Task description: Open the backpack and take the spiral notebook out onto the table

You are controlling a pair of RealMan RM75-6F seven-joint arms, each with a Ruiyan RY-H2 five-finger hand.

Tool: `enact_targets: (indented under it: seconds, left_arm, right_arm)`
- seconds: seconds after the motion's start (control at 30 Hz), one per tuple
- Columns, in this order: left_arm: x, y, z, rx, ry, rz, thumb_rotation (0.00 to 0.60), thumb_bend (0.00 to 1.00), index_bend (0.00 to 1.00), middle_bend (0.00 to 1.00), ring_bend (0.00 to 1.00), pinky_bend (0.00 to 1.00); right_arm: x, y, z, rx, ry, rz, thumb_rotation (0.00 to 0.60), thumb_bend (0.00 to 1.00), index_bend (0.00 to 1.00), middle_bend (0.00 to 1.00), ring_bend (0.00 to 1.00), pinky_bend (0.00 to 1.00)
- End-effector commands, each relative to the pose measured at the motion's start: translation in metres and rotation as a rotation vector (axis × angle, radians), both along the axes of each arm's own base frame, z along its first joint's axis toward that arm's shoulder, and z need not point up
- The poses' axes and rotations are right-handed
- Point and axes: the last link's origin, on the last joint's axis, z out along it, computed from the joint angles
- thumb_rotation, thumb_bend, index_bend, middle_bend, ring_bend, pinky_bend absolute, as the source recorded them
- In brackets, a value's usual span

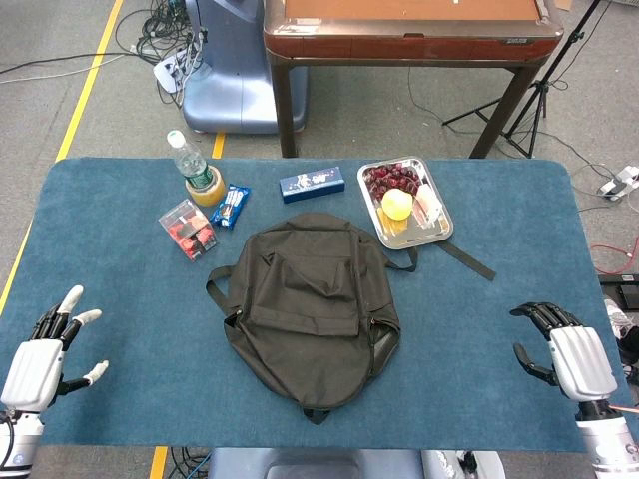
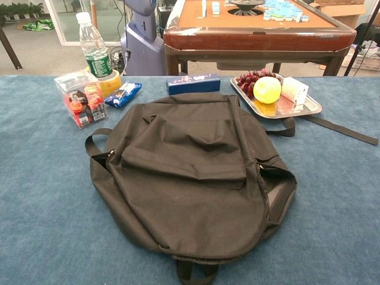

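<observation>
Black backpack (image 1: 308, 311) lies flat, unzipped, mid-table, between both hands, well apart from each. Left hand (image 1: 45, 354) fingers spread wide, holding nothing. Right hand (image 1: 566, 354) fingers loosely curled, apart, holding nothing. Notebook unseen.

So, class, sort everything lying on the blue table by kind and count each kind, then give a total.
Bags: 1, backpack
Bottles: 1
Tape rolls: 1
Boxes: 2, clear, blue
Snack packets: 1
Trays: 1
Total: 7
</observation>
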Motion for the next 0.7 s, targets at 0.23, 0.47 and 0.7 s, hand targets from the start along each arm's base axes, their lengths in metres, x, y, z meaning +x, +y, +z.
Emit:
enact_targets:
  seconds: [0.23, 0.47, 0.7]
  left_arm:
    - [0.003, 0.005, -0.003, -0.081, -0.006, -0.048, 0.6, 0.19, 0.24, 0.0, 0.0, 0.07]
    - [0.015, 0.023, -0.018, -0.229, -0.024, -0.163, 0.6, 0.19, 0.24, 0.0, 0.0, 0.07]
    - [0.037, 0.045, -0.049, -0.384, -0.037, -0.32, 0.6, 0.19, 0.24, 0.0, 0.0, 0.07]
  right_arm:
    - [0.005, -0.001, 0.011, -0.035, 0.012, 0.021, 0.6, 0.37, 0.32, 0.3, 0.22, 0.35]
    - [0.012, -0.003, 0.024, -0.074, 0.034, 0.033, 0.6, 0.37, 0.32, 0.3, 0.22, 0.34]
    - [0.018, -0.005, 0.029, -0.086, 0.046, 0.037, 0.6, 0.37, 0.32, 0.3, 0.21, 0.34]
